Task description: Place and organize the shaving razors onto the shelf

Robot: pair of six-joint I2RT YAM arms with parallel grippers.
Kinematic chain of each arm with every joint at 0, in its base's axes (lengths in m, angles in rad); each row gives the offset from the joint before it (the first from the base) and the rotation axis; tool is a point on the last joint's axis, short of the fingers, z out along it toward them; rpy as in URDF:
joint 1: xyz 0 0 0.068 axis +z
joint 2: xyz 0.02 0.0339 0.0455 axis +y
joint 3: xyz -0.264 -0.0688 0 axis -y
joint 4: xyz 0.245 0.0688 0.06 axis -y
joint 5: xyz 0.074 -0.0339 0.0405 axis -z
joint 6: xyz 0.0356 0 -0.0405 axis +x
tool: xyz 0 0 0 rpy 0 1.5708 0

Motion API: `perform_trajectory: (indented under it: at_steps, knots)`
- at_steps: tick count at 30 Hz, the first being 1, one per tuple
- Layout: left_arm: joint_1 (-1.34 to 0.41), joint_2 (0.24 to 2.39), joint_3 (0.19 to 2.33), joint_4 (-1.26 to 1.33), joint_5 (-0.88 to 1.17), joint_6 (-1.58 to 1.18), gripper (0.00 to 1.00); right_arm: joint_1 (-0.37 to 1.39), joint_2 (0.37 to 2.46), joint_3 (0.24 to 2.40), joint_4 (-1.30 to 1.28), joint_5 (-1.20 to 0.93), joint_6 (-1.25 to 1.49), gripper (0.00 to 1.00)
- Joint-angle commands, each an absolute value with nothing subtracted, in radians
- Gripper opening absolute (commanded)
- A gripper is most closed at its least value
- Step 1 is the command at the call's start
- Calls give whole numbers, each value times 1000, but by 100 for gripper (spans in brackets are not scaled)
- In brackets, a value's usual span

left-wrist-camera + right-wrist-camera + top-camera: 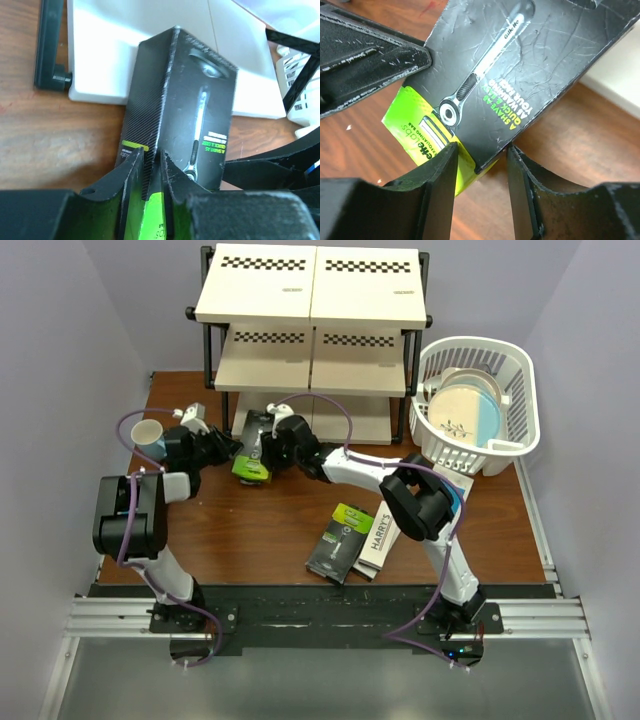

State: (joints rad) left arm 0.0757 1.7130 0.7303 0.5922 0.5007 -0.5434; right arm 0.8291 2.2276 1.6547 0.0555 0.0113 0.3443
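A black razor box with a lime-green end point(252, 452) stands tilted on the table in front of the shelf point(310, 285). My left gripper point(228, 448) comes from the left and is shut against the box's side. My right gripper point(272, 452) comes from the right. It is partly shut on the box, and the box's lower green corner point(520, 60) pokes between its fingertips point(481, 150). Another black-and-green box point(340, 540) and a white "HARRY'S" box point(378, 538) lie flat near the table's front.
A white plastic basket point(510, 440) holding a white-and-blue plate point(465, 415) stands to the right of the shelf. A paper cup point(147, 433) sits at the left, by the left arm. The shelf's bottom board point(100, 50) lies just behind the held box.
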Motion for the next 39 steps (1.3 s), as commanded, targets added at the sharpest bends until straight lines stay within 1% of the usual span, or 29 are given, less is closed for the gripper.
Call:
perform_trajectory:
  at_steps: [1,2,3,5,7,9,10,11,13,17,18,19,21,22,23,24,25,26,27,31,36,38,39]
  knots:
    - [25,1723,807,719,607,-607,13,831,2249,1707,97,18,255,9]
    - [25,1724,808,713,603,-607,14,830,2249,1709,94,35,250,11]
    - [25,1724,810,710,601,-609,16,828,2247,1709,86,50,247,20]
    - [25,1715,810,698,594,-607,19,824,2238,1703,78,72,239,26]
    - [23,1700,808,683,588,-612,25,821,2223,1688,77,75,233,38]
    - [26,1663,801,661,583,-609,28,818,2192,1674,68,90,233,48]
    - [28,1651,793,654,581,-609,29,819,2181,1658,63,98,233,60]
    - [34,1622,787,637,578,-606,30,819,2166,1649,61,100,236,64]
    - [44,1589,770,612,568,-607,34,819,2123,1625,51,74,216,67]
    - [103,1470,741,520,575,-624,38,818,2046,1560,15,6,175,69]
    - [113,1444,735,499,575,-618,38,818,2031,1542,12,3,160,69]
    - [123,1419,726,479,572,-611,38,818,2008,1507,14,-70,128,66]
    - [155,1347,716,401,551,-586,33,819,1994,1485,9,-136,77,44]
    - [167,1324,703,378,537,-580,30,821,1991,1476,8,-184,22,37]
    - [182,1292,695,341,494,-578,25,821,1990,1473,8,-242,6,30]
    - [187,1283,689,304,457,-578,7,822,1993,1473,5,-270,-24,18]
    - [192,1278,687,261,389,-578,0,824,2000,1489,3,-287,-47,14]
    - [195,1279,680,209,373,-578,0,824,2015,1500,-21,-302,-55,10]
    - [195,1281,643,212,371,-578,0,827,2025,1509,-38,-299,-60,5]
    - [192,1308,575,246,414,-603,0,850,2029,1499,-34,-307,-118,1]
    - [192,1420,594,210,466,-609,0,880,2045,1477,-25,-316,-143,1]
    - [190,1471,607,210,494,-591,2,891,2059,1479,-15,-287,-141,7]
    - [190,1486,627,207,498,-581,7,899,2071,1480,-9,-264,-146,16]
